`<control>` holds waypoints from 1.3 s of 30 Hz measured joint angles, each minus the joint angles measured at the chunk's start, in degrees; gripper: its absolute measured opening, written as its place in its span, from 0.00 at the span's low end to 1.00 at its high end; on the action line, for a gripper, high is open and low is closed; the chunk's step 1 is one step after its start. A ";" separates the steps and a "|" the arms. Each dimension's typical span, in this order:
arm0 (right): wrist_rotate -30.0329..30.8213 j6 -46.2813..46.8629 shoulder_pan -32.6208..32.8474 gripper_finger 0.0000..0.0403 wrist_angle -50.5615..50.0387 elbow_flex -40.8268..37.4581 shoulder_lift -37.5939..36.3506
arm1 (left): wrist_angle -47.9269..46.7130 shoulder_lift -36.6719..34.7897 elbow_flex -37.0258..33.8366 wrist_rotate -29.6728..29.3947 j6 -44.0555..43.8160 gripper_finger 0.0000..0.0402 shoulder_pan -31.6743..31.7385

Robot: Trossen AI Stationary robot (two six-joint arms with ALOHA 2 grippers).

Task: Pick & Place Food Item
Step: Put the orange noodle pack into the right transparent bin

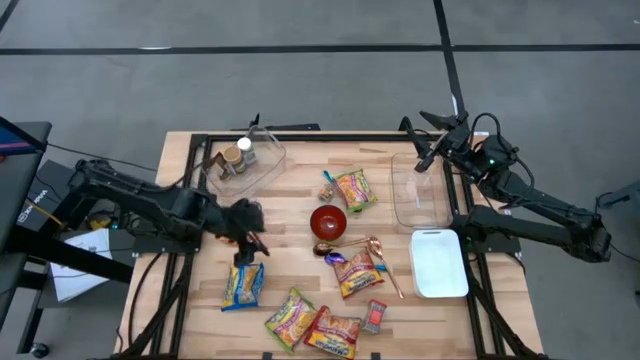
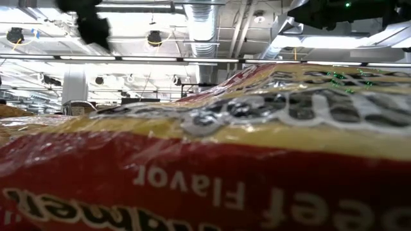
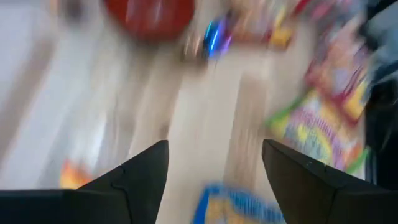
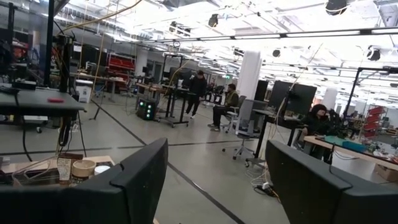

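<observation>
Table [image 1: 300, 225] of pale wood slats, dark frame along its edges. Left gripper [image 1: 247, 250] above the near-left part, fingers [image 3: 140, 180] spread apart with nothing between them; blue-and-yellow packet [image 1: 243, 285] flat on the wood just below it, released. Right gripper [image 1: 425, 150] raised at the far-right corner, fingers [image 4: 134, 183] apart and empty, facing the room beyond the table.

Centre: red bowl [image 1: 328, 222], with a gold spoon [image 1: 380, 260] and a small blue spoon [image 1: 336, 257] beside it. Far of the bowl: one orange packet [image 1: 355, 188]. Near edge: a cluster of packets [image 1: 315, 325], some touching; one lies against the low camera and fills its view.

Far-left: clear tub [image 1: 245, 160] holding jars. Right side: empty clear tub [image 1: 420, 190], white tray [image 1: 440, 262] nearer, just beside it.

Open wood: between the blue-and-yellow packet and the bowl, and the near-left corner.
</observation>
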 joint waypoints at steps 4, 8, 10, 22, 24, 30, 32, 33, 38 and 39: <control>0.00 0.00 0.00 0.66 0.08 0.00 0.00 | -7.56 2.41 0.02 -1.59 -10.29 0.61 -0.58; 0.00 0.00 -0.01 0.66 0.10 0.00 0.00 | -10.72 7.28 0.02 -2.91 -12.66 0.62 -0.77; 0.00 0.00 0.00 0.66 0.01 0.00 0.02 | -10.26 10.73 0.02 -3.05 -10.19 0.62 -1.37; 0.00 -0.02 -0.02 0.66 -0.19 0.00 0.02 | -10.15 29.02 0.02 -9.79 -4.08 0.61 -3.16; 0.00 -0.02 -0.02 0.66 -0.25 0.00 0.00 | -9.97 30.14 0.02 -13.27 -4.12 0.61 -3.24; 0.00 -0.02 -0.02 0.66 -0.44 0.00 0.01 | -9.35 31.91 0.02 -14.41 -5.43 0.61 -2.33; 0.00 -0.03 -0.02 0.66 -0.46 0.00 0.02 | -9.12 32.18 -0.15 -14.41 -6.70 0.60 -2.30; 0.00 -0.04 -0.02 0.66 -0.46 0.00 0.00 | -8.34 32.18 -0.53 -14.32 -7.17 0.59 -2.30; 0.00 -0.07 -0.02 0.66 -0.46 0.00 0.00 | -4.46 32.18 -3.93 -12.33 -9.84 0.54 -2.35; 0.00 -0.07 -0.02 0.66 -0.46 0.00 0.02 | -3.60 32.17 -4.75 -12.28 -10.25 0.53 -2.35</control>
